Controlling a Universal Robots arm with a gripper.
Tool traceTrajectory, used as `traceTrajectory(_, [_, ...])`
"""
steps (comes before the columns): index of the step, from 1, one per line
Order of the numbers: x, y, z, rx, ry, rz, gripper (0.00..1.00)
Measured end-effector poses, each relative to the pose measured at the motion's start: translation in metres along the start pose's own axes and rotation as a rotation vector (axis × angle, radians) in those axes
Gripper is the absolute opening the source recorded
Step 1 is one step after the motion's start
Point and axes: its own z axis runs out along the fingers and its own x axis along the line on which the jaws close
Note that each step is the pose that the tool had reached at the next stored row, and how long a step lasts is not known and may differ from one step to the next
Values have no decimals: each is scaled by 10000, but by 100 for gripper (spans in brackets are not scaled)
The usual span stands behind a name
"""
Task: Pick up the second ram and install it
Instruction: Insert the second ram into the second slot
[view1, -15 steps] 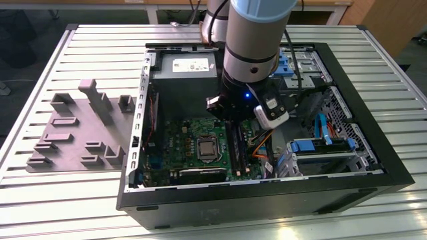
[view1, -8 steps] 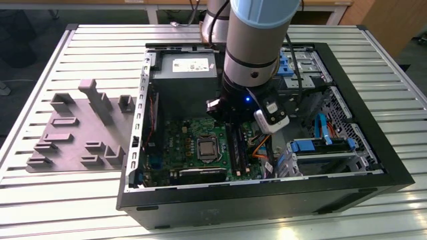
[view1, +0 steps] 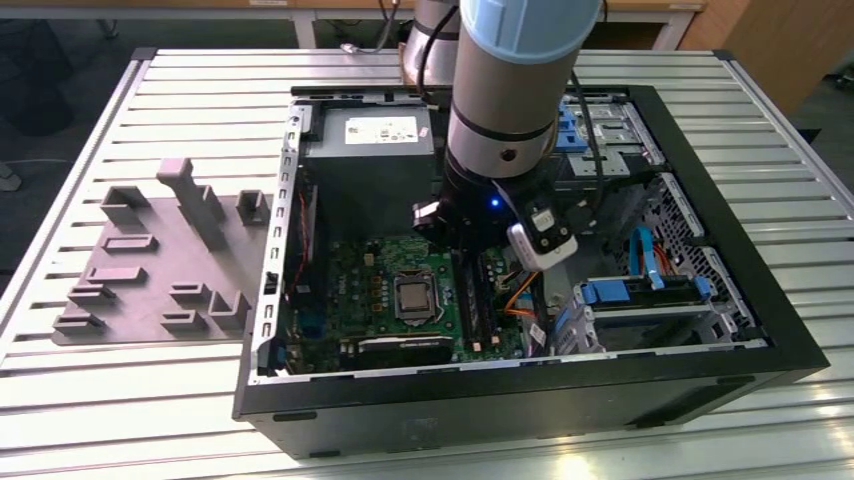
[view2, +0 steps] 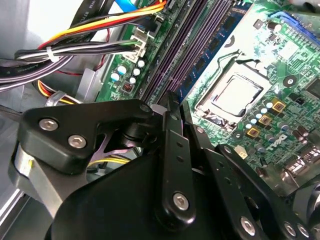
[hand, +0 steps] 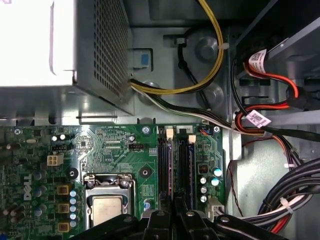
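Now the fingers (hand: 176, 212) sit close together over the memory slots (hand: 175, 165), maybe pressing the second ram (view2: 212, 37); push straight down, gently.

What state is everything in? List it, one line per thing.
Computer case: lying on its side, open on top.
Processor: seated in its socket, uncovered.
Memory stick: standing in the slot next to the processor.
Gripper: down inside the case, at the memory slots.
Grey plate: flat on the table beside the case.
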Motion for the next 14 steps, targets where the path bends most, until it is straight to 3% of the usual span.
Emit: traceTrajectory(14, [11, -19, 107, -3, -3, 54, 14])
